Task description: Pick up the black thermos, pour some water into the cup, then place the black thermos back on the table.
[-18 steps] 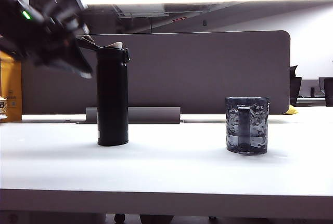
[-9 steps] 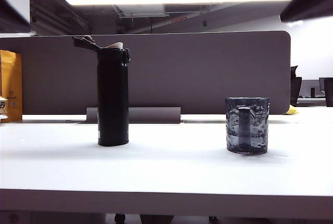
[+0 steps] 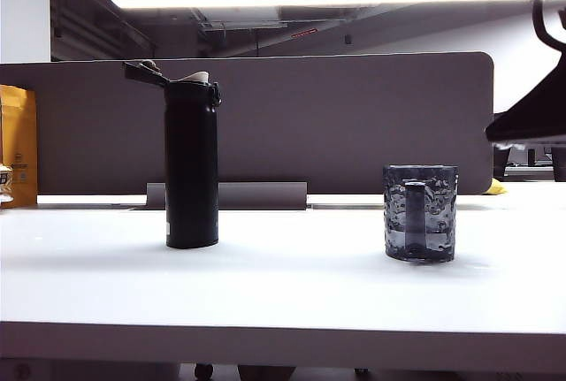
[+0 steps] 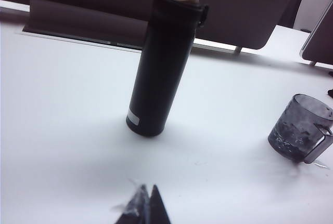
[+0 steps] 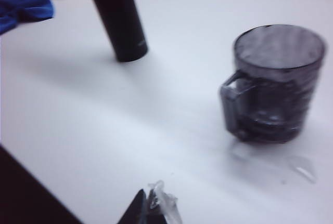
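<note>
wide flat white table [image 3: 283,284], grey-brown partition behind. black thermos [image 3: 191,164] upright toward the left, long axis vertical, matte and slim, flip lid open, pale spout showing. cup [image 3: 420,213] well apart to the right, short, bumpy dark translucent glass, straight handle facing the exterior camera, seemingly some water inside. left gripper [image 4: 146,206] pinched closed, empty, above bare tabletop with the thermos ahead; likely the nearer arm for any further grasp. right gripper [image 5: 151,203] likewise closed, holding nothing, cup ahead of it.
</note>
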{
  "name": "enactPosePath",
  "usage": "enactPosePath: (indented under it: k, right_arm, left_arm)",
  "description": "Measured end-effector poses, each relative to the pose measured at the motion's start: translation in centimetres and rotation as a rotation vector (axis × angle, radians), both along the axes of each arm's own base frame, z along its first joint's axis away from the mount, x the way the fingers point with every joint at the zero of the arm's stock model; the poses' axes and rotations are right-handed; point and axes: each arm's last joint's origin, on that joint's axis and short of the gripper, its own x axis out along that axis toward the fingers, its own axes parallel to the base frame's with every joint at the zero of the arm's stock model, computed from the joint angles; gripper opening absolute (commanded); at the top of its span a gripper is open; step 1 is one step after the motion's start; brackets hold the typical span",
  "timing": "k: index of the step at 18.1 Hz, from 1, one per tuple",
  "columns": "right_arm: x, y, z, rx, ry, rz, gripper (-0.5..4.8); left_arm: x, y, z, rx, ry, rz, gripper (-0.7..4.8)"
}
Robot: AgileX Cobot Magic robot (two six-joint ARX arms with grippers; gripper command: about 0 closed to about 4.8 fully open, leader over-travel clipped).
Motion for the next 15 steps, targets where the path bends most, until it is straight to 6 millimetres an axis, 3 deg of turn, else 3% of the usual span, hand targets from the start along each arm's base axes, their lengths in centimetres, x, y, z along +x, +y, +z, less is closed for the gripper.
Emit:
enactPosePath:
  k: [5, 12, 15]
  right_arm:
    - [-0.8, -0.1, -2.9, 0.046, 0.050, 0.116, -0.08]
    - [-0.8, -0.5, -3.8, -0.010, 0.115, 0.004, 0.13]
    - [-0.9, -0.5, -4.0, -0.024, 0.136, 0.003, 0.13]
  left_arm:
    - [0.2, 0.0, -2.9, 0.028, 0.106, 0.010, -0.06]
    - [0.2, 0.2, -2.9, 0.039, 0.108, 0.087, -0.04]
    - [0.3, 0.6, -2.9, 0.094, 0.091, 0.206, 0.05]
